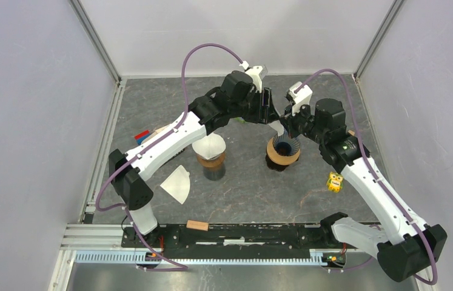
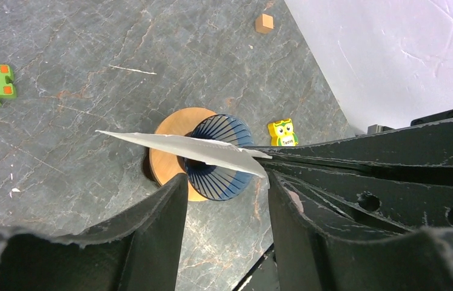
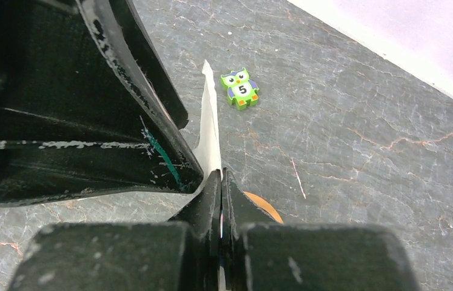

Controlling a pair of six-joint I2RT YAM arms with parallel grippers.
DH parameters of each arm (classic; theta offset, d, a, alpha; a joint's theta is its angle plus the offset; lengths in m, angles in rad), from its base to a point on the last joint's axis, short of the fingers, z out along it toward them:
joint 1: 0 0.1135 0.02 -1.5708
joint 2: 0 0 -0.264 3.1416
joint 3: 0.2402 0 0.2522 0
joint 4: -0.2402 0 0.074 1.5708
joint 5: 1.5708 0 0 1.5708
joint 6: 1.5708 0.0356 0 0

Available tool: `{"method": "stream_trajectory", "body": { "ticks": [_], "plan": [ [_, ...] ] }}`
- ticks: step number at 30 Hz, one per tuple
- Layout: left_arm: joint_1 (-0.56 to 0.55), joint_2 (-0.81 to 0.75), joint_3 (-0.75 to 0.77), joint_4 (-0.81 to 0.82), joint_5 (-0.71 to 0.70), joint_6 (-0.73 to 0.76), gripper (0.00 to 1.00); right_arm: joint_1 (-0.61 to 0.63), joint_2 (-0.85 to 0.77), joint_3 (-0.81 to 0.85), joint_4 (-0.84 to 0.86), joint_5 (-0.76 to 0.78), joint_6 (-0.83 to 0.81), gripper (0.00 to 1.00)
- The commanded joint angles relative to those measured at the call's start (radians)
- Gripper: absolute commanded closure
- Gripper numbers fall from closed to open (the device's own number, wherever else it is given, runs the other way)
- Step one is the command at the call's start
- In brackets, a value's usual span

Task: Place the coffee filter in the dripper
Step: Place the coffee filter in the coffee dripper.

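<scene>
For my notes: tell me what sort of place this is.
Likely a robot test cell: bare white walls fence the table, and a toy owl lies near the coffee dripper.

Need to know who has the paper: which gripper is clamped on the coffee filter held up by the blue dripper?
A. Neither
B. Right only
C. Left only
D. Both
B: the right gripper has its jaws shut on the coffee filter, while the left gripper stands open, not pinching it.

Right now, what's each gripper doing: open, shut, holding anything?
Left gripper: open, fingers apart, gripping nothing.
Right gripper: shut, pinching the coffee filter.
</scene>
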State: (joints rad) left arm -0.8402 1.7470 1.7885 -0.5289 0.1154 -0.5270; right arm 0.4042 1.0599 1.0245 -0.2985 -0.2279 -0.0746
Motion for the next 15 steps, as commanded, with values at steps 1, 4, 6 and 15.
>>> {"method": "stream_trajectory", "body": {
  "ticks": [1, 4, 6, 15],
  "plan": [
    [-0.002, 0.001, 0.01, 0.028, -0.021, -0.029, 0.43, -0.004, -0.027, 0.009, 0.031, 0.0, 0.007, 1.0],
    [-0.002, -0.002, 0.005, 0.029, -0.035, -0.02, 0.45, -0.005, -0.03, 0.007, 0.031, -0.001, 0.007, 1.0],
    [-0.002, -0.001, 0.004, 0.03, -0.04, -0.016, 0.48, -0.006, -0.032, 0.008, 0.029, -0.003, 0.007, 1.0],
    [0.003, 0.006, 0.007, 0.035, -0.049, -0.003, 0.56, -0.006, -0.04, 0.002, 0.026, -0.001, 0.001, 1.0]
  ]
}}
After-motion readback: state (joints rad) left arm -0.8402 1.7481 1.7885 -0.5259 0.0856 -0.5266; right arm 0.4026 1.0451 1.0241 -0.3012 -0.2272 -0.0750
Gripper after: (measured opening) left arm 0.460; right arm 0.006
